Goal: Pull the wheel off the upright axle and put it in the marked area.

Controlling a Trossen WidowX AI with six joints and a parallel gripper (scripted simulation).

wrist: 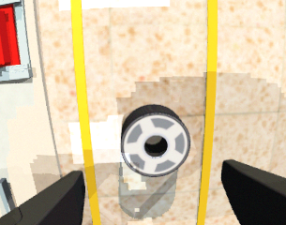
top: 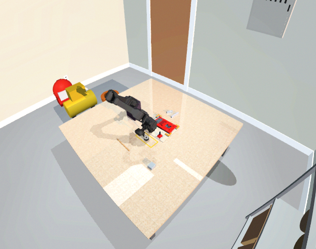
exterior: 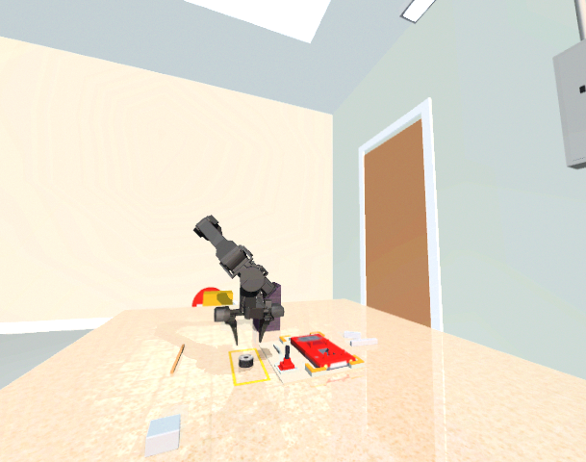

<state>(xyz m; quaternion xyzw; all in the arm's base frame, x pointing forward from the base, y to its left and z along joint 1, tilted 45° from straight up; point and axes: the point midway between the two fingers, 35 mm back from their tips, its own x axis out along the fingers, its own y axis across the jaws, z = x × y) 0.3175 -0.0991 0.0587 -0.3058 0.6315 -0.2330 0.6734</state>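
Note:
The wheel (top: 146, 137) (exterior: 245, 360) (wrist: 156, 145), black with a grey and white hub, is off the axle. It is inside the yellow marked outline (top: 154, 144) (exterior: 253, 381) (wrist: 81, 84), with its hub face up. It rests on the table. My gripper (exterior: 248, 343) (wrist: 154, 175) is open and empty above the wheel, with wide gaps between both fingers and the wheel in the wrist view. The bare black axle (exterior: 287, 349) stands upright on its red base (top: 160, 135) (exterior: 286, 366) (wrist: 4, 37), beside the outline.
A red car body (top: 167, 125) (exterior: 322, 350) sits in orange corner holders behind the axle. A wooden stick (top: 123, 144) (exterior: 177, 359) lies left of the outline. A grey block (top: 151, 165) (exterior: 163, 435) lies toward the front. White pieces (top: 174, 114) (exterior: 363, 341) lie beyond the car body.

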